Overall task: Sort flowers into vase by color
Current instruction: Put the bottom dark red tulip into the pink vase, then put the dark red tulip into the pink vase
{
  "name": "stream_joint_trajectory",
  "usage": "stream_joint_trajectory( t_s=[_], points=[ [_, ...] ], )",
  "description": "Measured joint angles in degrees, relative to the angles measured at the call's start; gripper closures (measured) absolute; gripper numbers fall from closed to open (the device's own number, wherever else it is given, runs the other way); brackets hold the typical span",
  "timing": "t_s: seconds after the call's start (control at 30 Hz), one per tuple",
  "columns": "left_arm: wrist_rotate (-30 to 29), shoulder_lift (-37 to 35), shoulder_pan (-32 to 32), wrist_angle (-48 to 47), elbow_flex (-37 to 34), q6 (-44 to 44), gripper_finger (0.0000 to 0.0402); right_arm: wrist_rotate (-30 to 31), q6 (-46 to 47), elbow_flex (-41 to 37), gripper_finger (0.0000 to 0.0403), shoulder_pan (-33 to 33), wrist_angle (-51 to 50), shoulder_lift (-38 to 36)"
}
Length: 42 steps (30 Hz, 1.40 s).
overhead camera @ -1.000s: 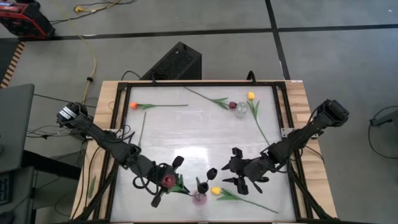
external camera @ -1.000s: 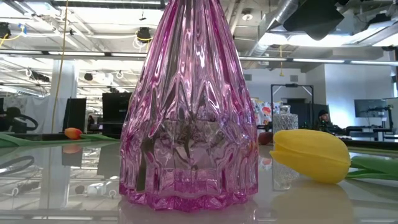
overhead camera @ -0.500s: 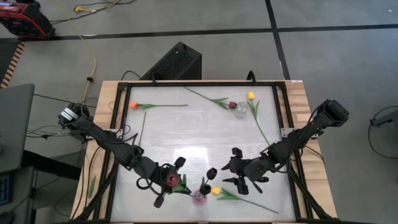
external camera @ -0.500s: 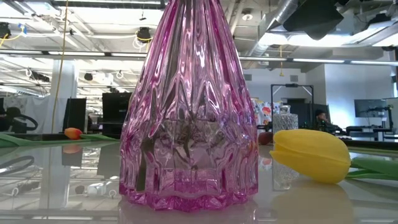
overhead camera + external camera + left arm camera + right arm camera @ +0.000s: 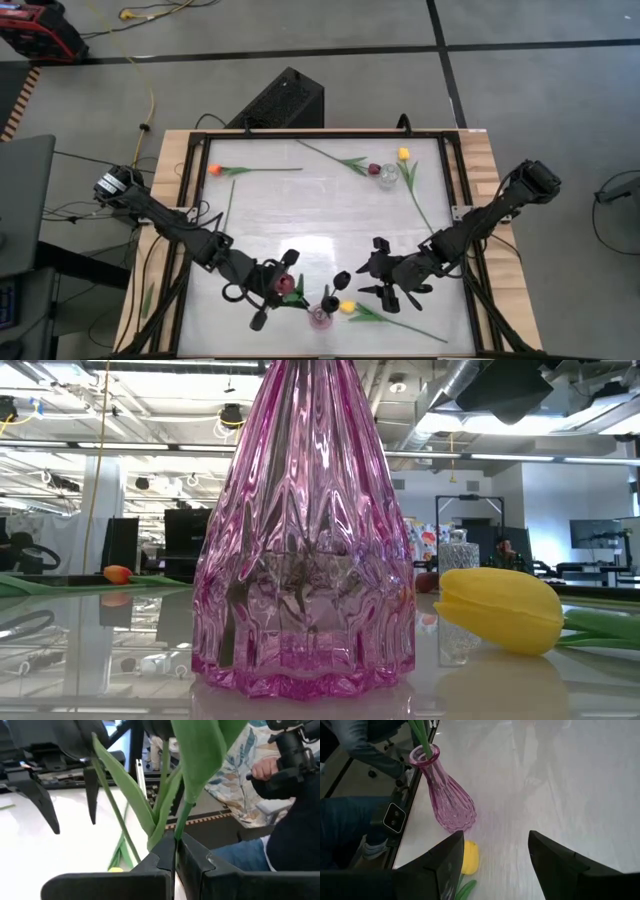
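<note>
High view: the left gripper [image 5: 272,291] hangs at the near edge of the white table [image 5: 320,215], just left of the pink vase [image 5: 320,318], its fingers clenched on the green stem of a dark red tulip [image 5: 285,284] whose head sits above them; the left wrist view shows the stem [image 5: 179,825] pinched where the two dark fingers meet, leaves rising past the lens. A near-black tulip [image 5: 340,279] leans out of the pink vase, with green stems visible in its neck [image 5: 423,751] in the right wrist view. The right gripper [image 5: 381,270] waits just right of the vase with its fingers spread apart, nothing between them. A yellow tulip [image 5: 347,307] lies on the table touching or just beside the vase on its right, large in the low view [image 5: 500,610]. At the far side stands a clear vase [image 5: 388,177] with a dark red tulip head [image 5: 374,169] at its left and a second yellow tulip [image 5: 404,154] at its right; an orange tulip [image 5: 214,169] lies at the far left
</note>
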Motion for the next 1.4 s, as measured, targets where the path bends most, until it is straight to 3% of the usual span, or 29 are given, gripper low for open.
stream_joint_trajectory(
  t_s=[0.53, 0.73, 1.03, 1.2, 1.4],
  points=[
    [-0.21, 3.80, -0.26, 2.30, 0.00, 1.36, 0.0391, -0.11, 0.00, 0.00, 0.0155, 0.00, -0.23, 0.00],
    [-0.11, 3.78, -0.29, 0.95, 0.00, 0.69, 0.0340, -0.11, -0.02, 0.00, 0.0155, 0.00, -0.23, 0.00],
    [4.93, 3.76, -0.31, -1.99, 0.02, -1.36, 0.0229, -0.17, 0.00, 0.00, 0.0155, 0.00, -0.49, 0.00],
    [6.26, 3.54, 0.27, -8.55, 0.34, -4.29, 0.0180, -0.20, 0.00, 0.00, 0.0155, 0.00, -0.74, 0.00],
    [4.88, 3.30, 0.70, -29.63, 8.09, -4.44, 0.0159, -0.37, 0.00, 0.00, 0.0155, -1.74, -1.86, -0.20]
  ],
)
